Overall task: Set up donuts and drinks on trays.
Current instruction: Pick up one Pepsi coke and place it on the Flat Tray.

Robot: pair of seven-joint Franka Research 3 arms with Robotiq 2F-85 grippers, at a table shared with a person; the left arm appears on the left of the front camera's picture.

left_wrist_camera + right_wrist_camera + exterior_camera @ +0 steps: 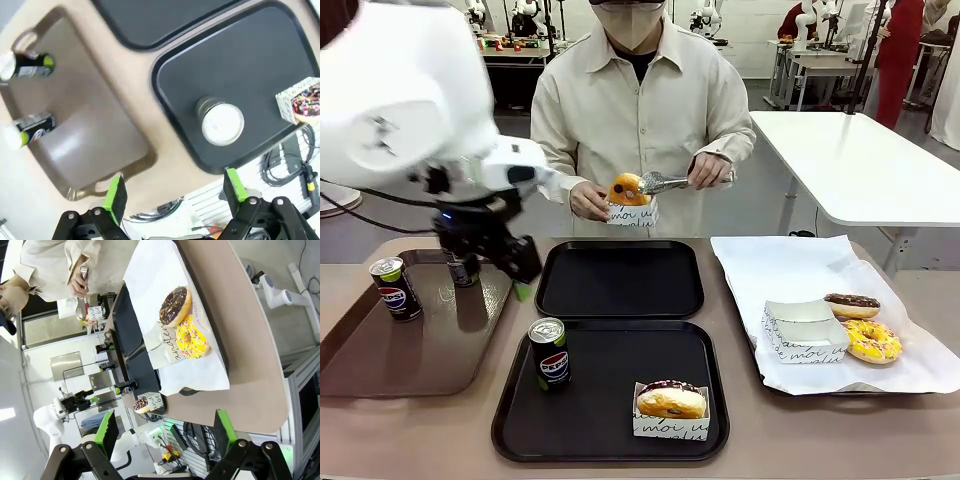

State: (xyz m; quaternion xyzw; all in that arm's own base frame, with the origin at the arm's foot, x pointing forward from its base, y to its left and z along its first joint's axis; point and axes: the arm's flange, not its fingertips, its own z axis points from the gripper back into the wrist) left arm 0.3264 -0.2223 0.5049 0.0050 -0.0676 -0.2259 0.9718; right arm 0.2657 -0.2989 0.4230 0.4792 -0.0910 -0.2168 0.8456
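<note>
Left gripper (498,272) hovering over the brown tray (420,350) while the person is sleeving a donut.

From the front, the left gripper is sitting side-on just in front of a can (463,270), with another can (395,288) to its left, so its gap is tough to read. The left wrist cam is settling it: fingers (116,192) spread wide, nothing between them, looking down on both cans' tops and the near tray (600,400). That tray is carrying a third can (550,353) and a sleeved donut (670,403), and the far tray (620,280) is lying just behind it. The person's hand (588,200) is holding a sleeve with a golden donut (627,188), tongs (665,182) on it. The right wrist cam is showing the right gripper (165,432), also wide and empty, facing the chocolate donut (175,305) and yellow donut (192,337) on white paper (150,270).
</note>
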